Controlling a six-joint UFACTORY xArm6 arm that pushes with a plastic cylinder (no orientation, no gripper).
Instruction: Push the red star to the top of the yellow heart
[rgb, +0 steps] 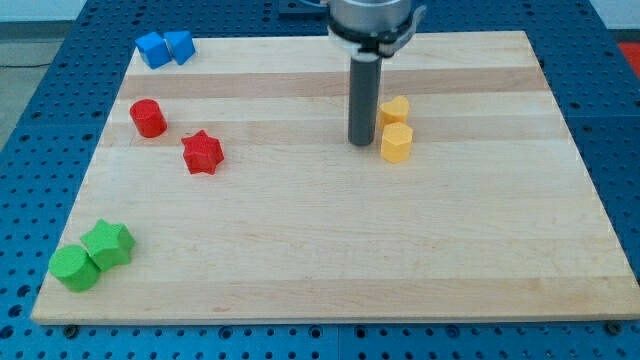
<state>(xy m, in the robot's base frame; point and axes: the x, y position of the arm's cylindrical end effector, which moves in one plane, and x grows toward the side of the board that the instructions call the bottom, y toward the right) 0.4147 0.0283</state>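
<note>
My tip (361, 143), a bare rod with no hand and holding nothing, stands just left of the yellow heart (394, 110), with the red star (202, 152) well off to the tip's left.

Bright, even light is falling from overhead, leaving the wooden bench (330, 250) pale and glare-free. Blocks are casting only short, soft shadows toward 6 o'clock. Focus is holding sharp throughout; edges are showing slight perspective slant, no blur.
</note>
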